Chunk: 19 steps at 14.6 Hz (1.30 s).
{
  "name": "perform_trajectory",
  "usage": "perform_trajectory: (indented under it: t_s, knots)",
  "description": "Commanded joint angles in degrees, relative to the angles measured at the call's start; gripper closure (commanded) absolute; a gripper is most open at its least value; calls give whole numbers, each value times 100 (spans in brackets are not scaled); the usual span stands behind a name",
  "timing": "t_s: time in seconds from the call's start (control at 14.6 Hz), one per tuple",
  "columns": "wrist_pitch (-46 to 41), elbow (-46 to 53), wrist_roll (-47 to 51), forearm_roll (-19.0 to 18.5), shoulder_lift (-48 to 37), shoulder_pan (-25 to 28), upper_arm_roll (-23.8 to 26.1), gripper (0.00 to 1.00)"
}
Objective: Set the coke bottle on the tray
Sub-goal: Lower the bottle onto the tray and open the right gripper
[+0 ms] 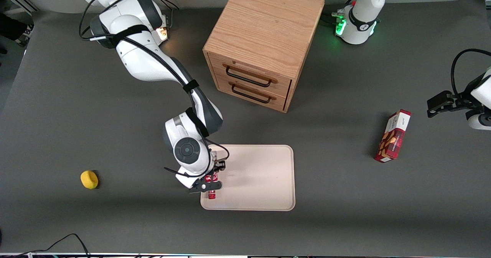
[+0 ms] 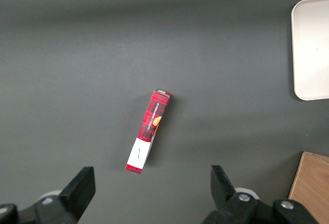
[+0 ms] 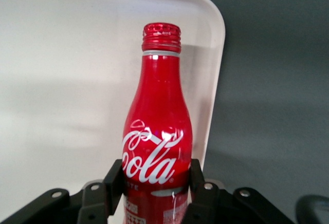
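The dark grey surface (image 1: pixel 76 116) carries a wooden two-drawer cabinet (image 1: pixel 262 43). Nearer the front camera lies the cream tray (image 1: pixel 261 177). A red snack box (image 1: pixel 393 136) lies toward the parked arm's end, a small yellow object (image 1: pixel 89 179) toward the working arm's. At the tray's edge, the gripper (image 3: pixel 157 190) has its jaws closed on the coke bottle (image 3: pixel 158 142).

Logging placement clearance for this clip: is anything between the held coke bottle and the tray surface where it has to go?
Nothing visible. The gripper grips the coke bottle over the tray, near its working-arm end; the tray surface beside it is bare.
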Motion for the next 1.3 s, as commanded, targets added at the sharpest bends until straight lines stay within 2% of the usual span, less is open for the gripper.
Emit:
perform_trajectory:
  t_s: [0.0, 0.27, 0.48, 0.55, 0.62, 0.68, 1.23]
  knots:
    - [84, 252, -49, 30, 107, -26, -31, 100]
    - [277, 243, 301, 39, 204, -26, -39, 100]
    - [322, 243, 504, 31, 230, -26, -39, 87]
    - [331, 243, 505, 31, 230, -26, -39, 72]
    - [331, 234, 478, 22, 230, -26, -48, 31]
    - [339, 234, 478, 4, 230, -9, -57, 0]
    - [322, 234, 505, -5, 213, -17, -83, 0]
